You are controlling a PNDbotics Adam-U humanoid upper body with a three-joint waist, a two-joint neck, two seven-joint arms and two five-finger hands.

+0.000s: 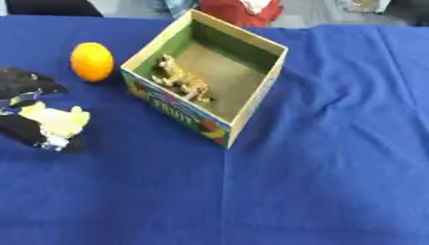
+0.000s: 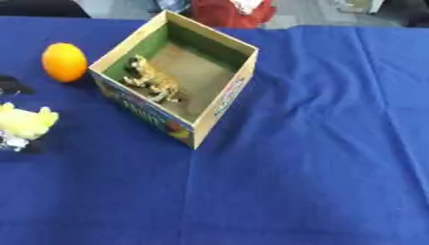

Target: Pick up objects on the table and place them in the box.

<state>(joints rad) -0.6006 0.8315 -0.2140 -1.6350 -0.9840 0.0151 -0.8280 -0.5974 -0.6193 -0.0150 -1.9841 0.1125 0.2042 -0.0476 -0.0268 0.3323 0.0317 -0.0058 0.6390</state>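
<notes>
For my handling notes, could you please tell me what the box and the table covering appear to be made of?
The box looks like printed cardboard: thin straight walls, plain tan-green inside, colourful matte print outside. The table covering looks like matte blue woven fabric, judging by its soft creases and folds.

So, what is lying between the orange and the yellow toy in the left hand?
Nothing: only bare blue cloth separates the orange from the yellow toy in the left hand, as the left eye view shows.

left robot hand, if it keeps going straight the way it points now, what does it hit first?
Likely the table top: the left robot hand, spread round a pale yellow object, points right and down at a slant. The orange sits farther back, off that line. Depth is unclear.
</notes>
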